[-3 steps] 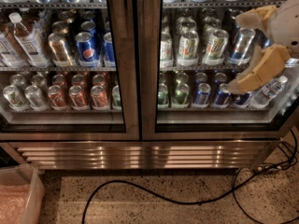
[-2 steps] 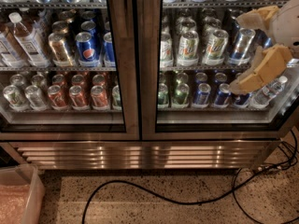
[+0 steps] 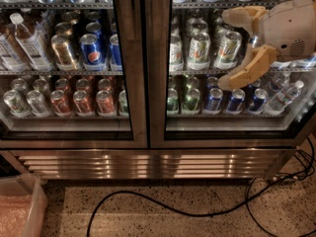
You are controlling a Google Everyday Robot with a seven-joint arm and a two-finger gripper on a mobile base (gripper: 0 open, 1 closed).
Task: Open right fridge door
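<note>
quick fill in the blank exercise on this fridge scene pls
The gripper hovers before the right fridge door, fingers ___.
The Pepsi cans stand behind the ___ door.
A black cable lies on the ___.
Missing: open; left; floor.

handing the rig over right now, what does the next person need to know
Gripper: open, holding nothing, in front of the glass on the right side of the right fridge door, level with the can shelves. Whether it touches the glass cannot be told.
Right fridge door: shut, its frame in line with the left door.
Done: the gripper is at the door, nothing more.
Left: take hold of the door and pull it open.
</note>
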